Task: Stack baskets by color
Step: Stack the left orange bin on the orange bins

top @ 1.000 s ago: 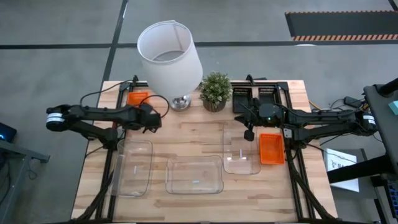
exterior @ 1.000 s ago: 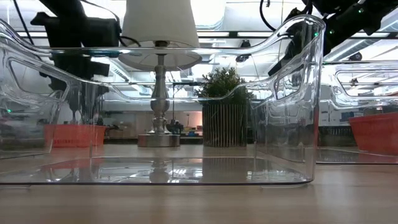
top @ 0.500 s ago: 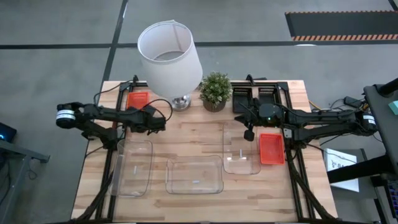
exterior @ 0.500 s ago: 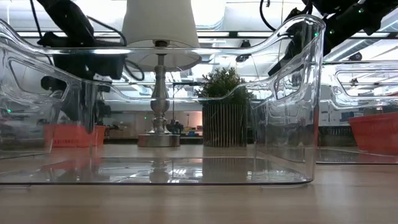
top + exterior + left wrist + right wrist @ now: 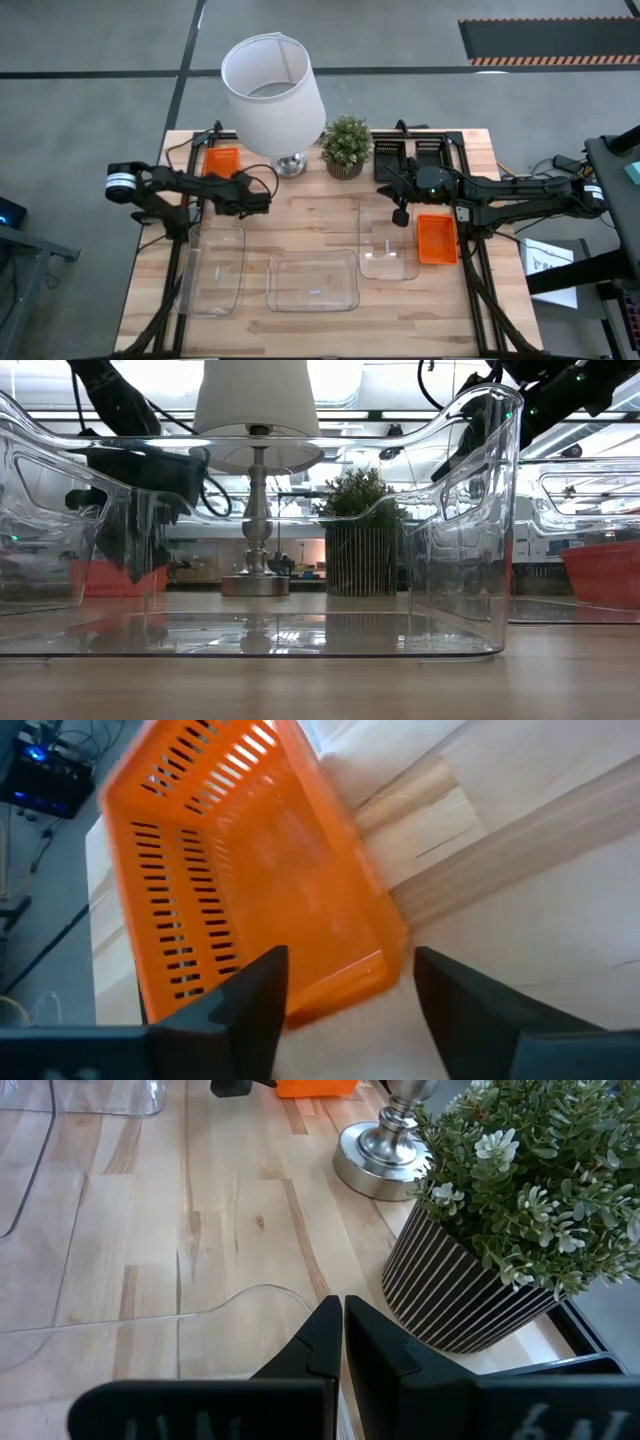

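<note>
An orange basket (image 5: 222, 160) rests flat on its bottom at the table's far left, beside the lamp. My left gripper (image 5: 243, 185) stands open just over that basket's near end wall (image 5: 335, 975), one finger on each side of it in the left wrist view; whether they touch it, I cannot tell. My right gripper (image 5: 401, 216) hangs shut with nothing in it above the right clear basket (image 5: 388, 245). A second orange basket (image 5: 436, 238) lies beside that one. Two more clear baskets (image 5: 216, 268) (image 5: 312, 282) lie near the front edge. Black baskets (image 5: 410, 155) sit at the far right.
A white lamp (image 5: 272, 90) on a metal foot (image 5: 385, 1150) and a potted plant (image 5: 347, 145) stand at the far middle, between the two arms. Bare wood (image 5: 310, 215) lies in the table's middle.
My left gripper has sunk and gone a little toward the table's right edge, closing in on the orange basket at the far left. In the low view it now hangs lower behind the clear basket's wall. The baskets have stayed where they were.
</note>
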Robot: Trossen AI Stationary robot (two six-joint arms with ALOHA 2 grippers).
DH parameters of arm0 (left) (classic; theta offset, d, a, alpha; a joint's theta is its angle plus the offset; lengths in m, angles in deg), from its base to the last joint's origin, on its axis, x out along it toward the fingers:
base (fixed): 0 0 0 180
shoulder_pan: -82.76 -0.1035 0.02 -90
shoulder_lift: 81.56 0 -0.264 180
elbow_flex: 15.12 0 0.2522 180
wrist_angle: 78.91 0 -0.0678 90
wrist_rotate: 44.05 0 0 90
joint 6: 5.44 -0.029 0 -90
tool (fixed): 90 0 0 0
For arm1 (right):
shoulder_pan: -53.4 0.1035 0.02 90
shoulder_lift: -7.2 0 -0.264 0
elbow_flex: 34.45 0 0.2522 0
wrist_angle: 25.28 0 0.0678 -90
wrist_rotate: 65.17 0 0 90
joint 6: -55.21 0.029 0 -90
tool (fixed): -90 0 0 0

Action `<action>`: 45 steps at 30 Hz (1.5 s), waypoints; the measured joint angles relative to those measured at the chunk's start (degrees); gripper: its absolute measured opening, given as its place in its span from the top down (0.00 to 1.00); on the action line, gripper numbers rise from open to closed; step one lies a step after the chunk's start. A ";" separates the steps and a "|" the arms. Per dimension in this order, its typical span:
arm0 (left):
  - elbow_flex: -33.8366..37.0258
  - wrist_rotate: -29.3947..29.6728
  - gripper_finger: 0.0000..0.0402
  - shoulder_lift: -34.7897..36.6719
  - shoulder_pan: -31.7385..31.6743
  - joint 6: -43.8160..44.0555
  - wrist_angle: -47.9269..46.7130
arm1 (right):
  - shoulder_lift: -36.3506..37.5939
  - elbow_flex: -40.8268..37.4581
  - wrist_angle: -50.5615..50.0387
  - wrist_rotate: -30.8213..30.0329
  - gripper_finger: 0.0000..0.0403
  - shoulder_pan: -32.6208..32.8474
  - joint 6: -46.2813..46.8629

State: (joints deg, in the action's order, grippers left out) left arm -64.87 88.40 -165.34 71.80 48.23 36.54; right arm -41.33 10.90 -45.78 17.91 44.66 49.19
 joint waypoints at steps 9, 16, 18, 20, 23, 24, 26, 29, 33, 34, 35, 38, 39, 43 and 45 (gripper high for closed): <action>0.00 -0.13 0.77 -2.16 -0.04 -0.86 0.86 | 0.00 0.00 0.00 0.00 0.98 0.00 0.00; -0.09 -0.62 0.93 -0.82 -0.04 -4.86 0.70 | 0.00 0.00 0.00 0.00 0.98 -0.01 0.02; -0.44 -0.66 0.96 -0.17 -0.04 -4.99 0.24 | 0.00 0.00 0.00 0.00 0.98 -0.01 0.02; -0.82 -0.72 0.98 0.85 -0.02 -5.01 -0.62 | 0.00 0.00 0.00 0.00 0.98 -0.01 0.02; -1.77 -0.56 0.98 2.89 0.09 -5.03 -3.25 | 0.00 0.00 0.00 0.00 0.98 0.00 0.02; -2.25 -0.49 0.98 3.63 0.09 -5.00 -4.56 | 0.00 0.00 0.00 0.00 0.98 -0.01 0.02; -3.40 -0.53 0.98 5.30 0.11 -4.96 -7.55 | 0.00 0.00 0.00 0.00 0.98 -0.01 0.02; -5.67 -1.51 0.98 7.81 0.45 -6.07 -11.17 | 0.00 0.00 0.00 -0.02 0.98 0.01 0.02; -9.62 -5.87 0.99 10.88 0.96 -8.86 -15.33 | 0.01 0.00 0.00 -0.04 0.98 -0.01 0.02; -10.62 -7.29 0.99 11.43 1.09 -9.66 -15.95 | 0.00 0.00 0.00 -0.07 0.98 -0.01 0.02; -11.54 -8.94 0.99 12.08 1.24 -10.60 -16.63 | 0.00 0.00 0.00 -0.07 0.98 -0.01 0.02; -14.62 -14.03 0.99 13.56 1.78 -13.30 -18.20 | 0.00 0.00 0.00 -0.09 0.98 -0.01 0.02; -15.73 -15.96 0.99 13.86 2.06 -14.18 -18.65 | 0.02 0.00 0.00 -0.09 0.98 0.01 0.02; -20.68 -21.66 1.00 14.70 3.68 -16.92 -20.12 | 0.00 0.00 0.00 -0.11 0.98 0.01 0.00; -23.74 -21.87 1.00 14.60 4.76 -16.96 -21.67 | 0.00 0.00 0.00 -0.11 0.98 0.00 0.01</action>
State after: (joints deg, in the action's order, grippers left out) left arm -88.61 66.53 -150.74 76.56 31.27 14.88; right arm -41.33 10.90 -45.78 17.80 44.66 49.20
